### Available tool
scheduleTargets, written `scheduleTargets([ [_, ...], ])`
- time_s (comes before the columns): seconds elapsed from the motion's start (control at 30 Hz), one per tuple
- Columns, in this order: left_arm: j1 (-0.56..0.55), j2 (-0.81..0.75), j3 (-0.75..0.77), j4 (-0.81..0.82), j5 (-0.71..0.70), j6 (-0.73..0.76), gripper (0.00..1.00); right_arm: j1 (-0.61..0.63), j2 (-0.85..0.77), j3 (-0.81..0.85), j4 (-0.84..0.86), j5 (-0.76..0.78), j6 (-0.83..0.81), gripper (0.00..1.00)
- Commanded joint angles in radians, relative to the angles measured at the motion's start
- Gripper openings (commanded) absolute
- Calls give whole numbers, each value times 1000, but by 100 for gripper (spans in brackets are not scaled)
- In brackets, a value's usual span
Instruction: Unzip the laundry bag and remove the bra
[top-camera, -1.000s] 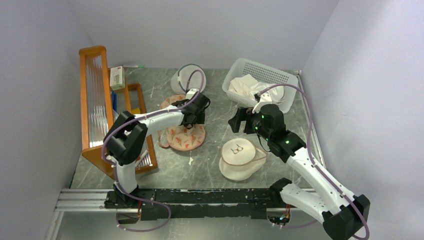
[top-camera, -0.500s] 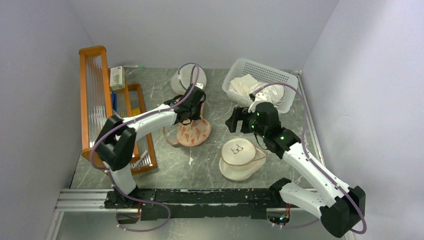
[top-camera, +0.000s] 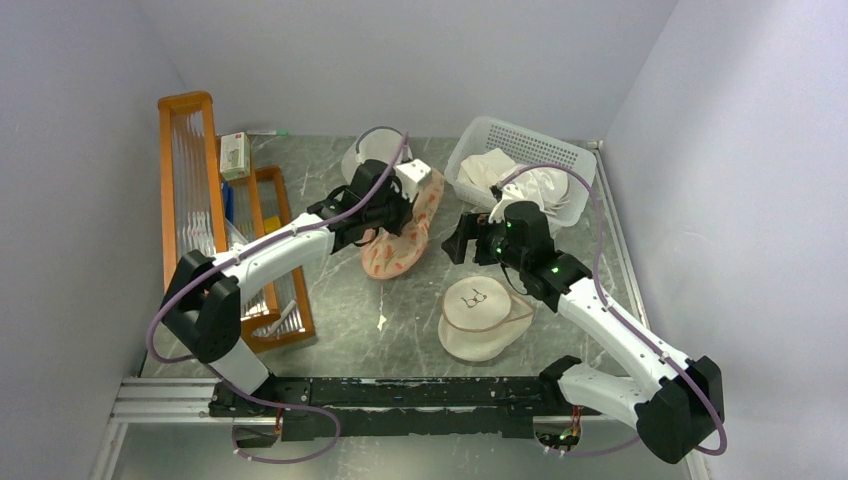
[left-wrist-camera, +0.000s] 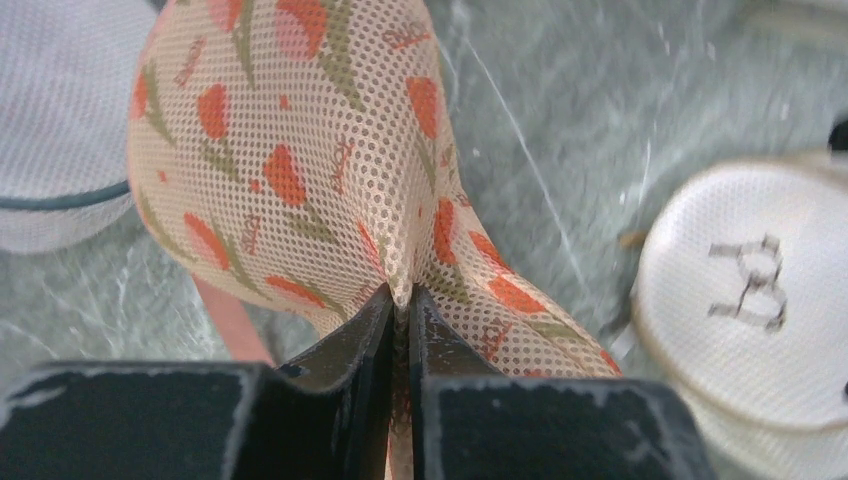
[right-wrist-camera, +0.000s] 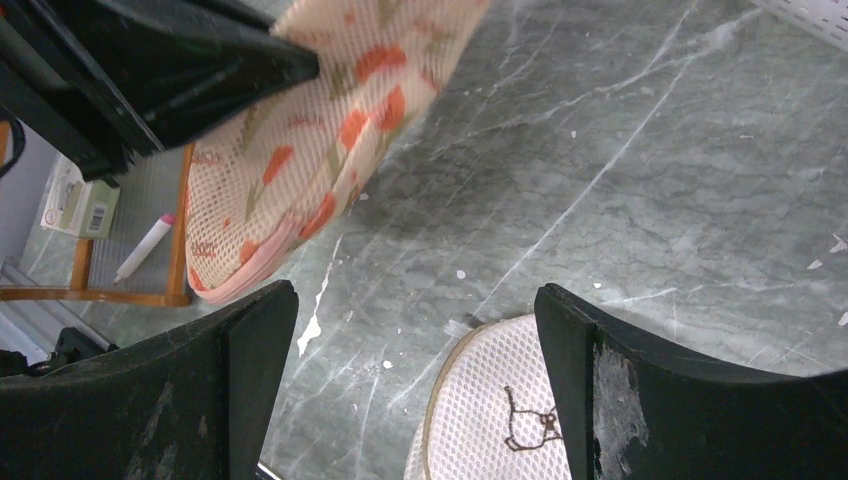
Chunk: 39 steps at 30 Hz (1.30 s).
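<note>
The laundry bag (top-camera: 395, 255), peach mesh with a red-orange print and pink trim, hangs tilted above the table, its lower end near the surface. My left gripper (top-camera: 398, 212) is shut on it. In the left wrist view the fingertips (left-wrist-camera: 380, 310) pinch a fold of the bag's fabric (left-wrist-camera: 300, 150). My right gripper (top-camera: 462, 245) hovers just right of the bag, open and holding nothing. In the right wrist view the right gripper (right-wrist-camera: 415, 300) stands wide above the table, with the laundry bag (right-wrist-camera: 290, 180) at upper left. The bra is hidden.
A round cream pouch with a black bra icon (top-camera: 480, 310) lies in front of the right gripper. A white mesh dome bag (top-camera: 365, 160) sits behind the left gripper. A white basket (top-camera: 470, 150) with white cloth stands at the back right. A wooden rack (top-camera: 185, 180) lines the left side.
My left gripper has shut on the laundry bag and carried it up and toward the back right, off the table. The right gripper has shifted slightly left and stays open.
</note>
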Motion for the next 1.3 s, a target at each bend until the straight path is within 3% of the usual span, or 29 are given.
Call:
scheduleTargets([
  [0.0, 3, -88, -63, -36, 167, 281, 27, -5, -28, -11, 20, 6, 5, 90],
  [0.07, 5, -149, -124, -5, 155, 312, 53, -5, -45, -13, 6, 15, 3, 90],
  [0.13, 10, -185, -140, 8, 120, 313, 64, -5, -64, -7, -24, 26, -13, 90],
  [0.43, 13, -198, -114, 30, 131, 244, 72, -7, -122, -26, -70, 88, -35, 90],
  [0.67, -5, -154, -80, 35, 150, 174, 75, -7, -63, -63, -23, 55, -23, 90],
  [0.73, -12, -128, -62, 37, 167, 146, 81, -8, -40, -80, 10, 49, -14, 90],
  [0.8, -29, -93, -38, 16, 183, 138, 95, -21, -14, -94, 36, 50, -5, 90],
  [0.87, -36, -66, -14, -5, 177, 133, 100, -38, 22, -109, 63, 28, -1, 89],
  [1.1, -39, -122, -46, 43, 87, 124, 100, -137, 164, -129, 171, -60, -43, 87],
  [1.27, -41, -184, -96, 107, -8, 130, 100, -142, 274, -74, 203, -55, -101, 81],
])
